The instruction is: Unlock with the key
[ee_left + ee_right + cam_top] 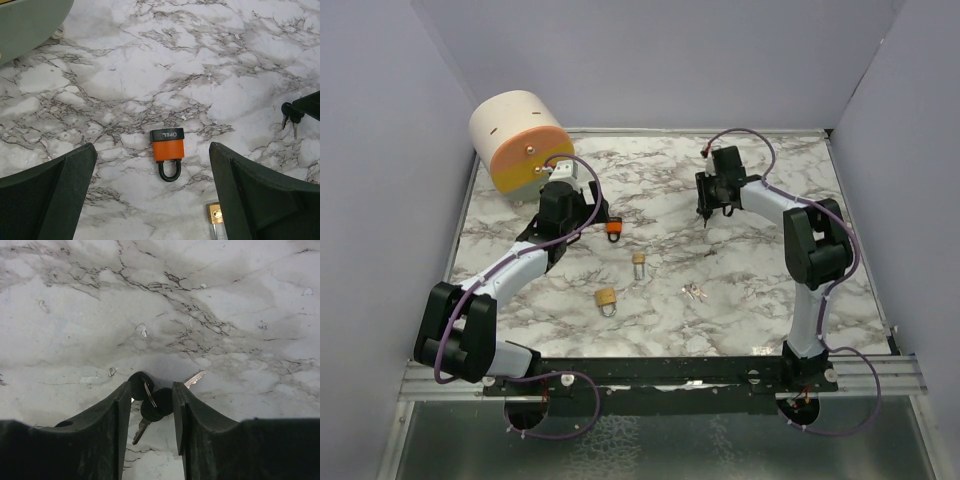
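An orange padlock [614, 229] with a black top and shackle lies flat on the marble table [770, 300]. In the left wrist view the padlock [168, 147] lies between my open fingers, shackle towards the camera. My left gripper [588, 208] [152, 150] hovers over it, open and empty. My right gripper [711, 205] [152, 390] is closing on a bunch of black-headed keys [156, 402]; one blade points down, another sticks out to the right. The keys also show lying at the right edge of the left wrist view [289, 121].
A brass padlock [606, 299] lies at the table's middle front. A second small brass padlock [639, 262] [216, 214] lies near the orange one. Small loose keys [695, 292] lie right of them. A cream and orange cylinder [515, 140] stands at the back left.
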You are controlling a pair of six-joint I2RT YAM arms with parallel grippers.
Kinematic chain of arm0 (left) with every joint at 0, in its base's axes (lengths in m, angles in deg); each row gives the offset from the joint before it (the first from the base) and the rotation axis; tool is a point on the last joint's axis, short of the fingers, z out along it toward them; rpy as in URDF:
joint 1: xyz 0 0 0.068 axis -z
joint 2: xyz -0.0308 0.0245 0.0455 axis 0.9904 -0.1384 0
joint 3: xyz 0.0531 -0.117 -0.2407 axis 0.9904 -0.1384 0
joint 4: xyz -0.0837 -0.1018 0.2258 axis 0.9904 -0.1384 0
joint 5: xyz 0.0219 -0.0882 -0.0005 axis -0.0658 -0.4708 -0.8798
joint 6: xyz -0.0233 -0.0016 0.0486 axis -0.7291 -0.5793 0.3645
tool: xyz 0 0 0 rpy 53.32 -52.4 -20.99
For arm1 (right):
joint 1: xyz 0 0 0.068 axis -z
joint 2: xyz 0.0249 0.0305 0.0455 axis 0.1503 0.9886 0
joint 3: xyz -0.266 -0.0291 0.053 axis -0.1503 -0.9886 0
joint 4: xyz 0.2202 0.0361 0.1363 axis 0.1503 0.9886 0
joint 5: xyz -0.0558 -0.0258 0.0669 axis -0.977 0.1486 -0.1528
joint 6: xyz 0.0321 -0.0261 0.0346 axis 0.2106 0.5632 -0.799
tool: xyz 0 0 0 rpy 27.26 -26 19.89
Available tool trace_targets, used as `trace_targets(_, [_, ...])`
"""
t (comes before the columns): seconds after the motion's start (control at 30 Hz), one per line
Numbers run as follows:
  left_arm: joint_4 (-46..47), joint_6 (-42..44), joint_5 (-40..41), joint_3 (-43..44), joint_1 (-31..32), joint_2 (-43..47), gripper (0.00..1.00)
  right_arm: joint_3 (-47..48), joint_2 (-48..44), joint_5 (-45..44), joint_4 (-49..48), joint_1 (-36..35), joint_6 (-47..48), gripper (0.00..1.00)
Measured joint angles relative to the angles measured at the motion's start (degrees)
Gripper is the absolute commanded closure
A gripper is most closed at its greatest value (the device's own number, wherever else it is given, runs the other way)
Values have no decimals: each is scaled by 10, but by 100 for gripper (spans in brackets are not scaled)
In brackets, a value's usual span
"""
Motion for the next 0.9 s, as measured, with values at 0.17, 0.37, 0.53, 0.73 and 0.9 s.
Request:
trace_targets(0.17, [0, 0, 0, 0, 0, 0, 1, 0, 12, 5, 4, 0, 1, 69])
trace_targets(0.37, [0, 0, 0, 0, 0, 0, 1, 10, 26, 14, 4, 0, 3, 99])
trace_targets(0.53, [0, 0, 0, 0, 0, 0, 1, 16, 30, 17, 5, 0, 3, 99])
trace_targets(0.73, [2, 0, -9, 0, 0, -5, 1, -2, 18, 20, -6, 0, 1, 99])
trace_targets(0.9, [35, 0, -45, 1, 20, -22, 1, -53, -46, 40, -20, 0, -4, 99])
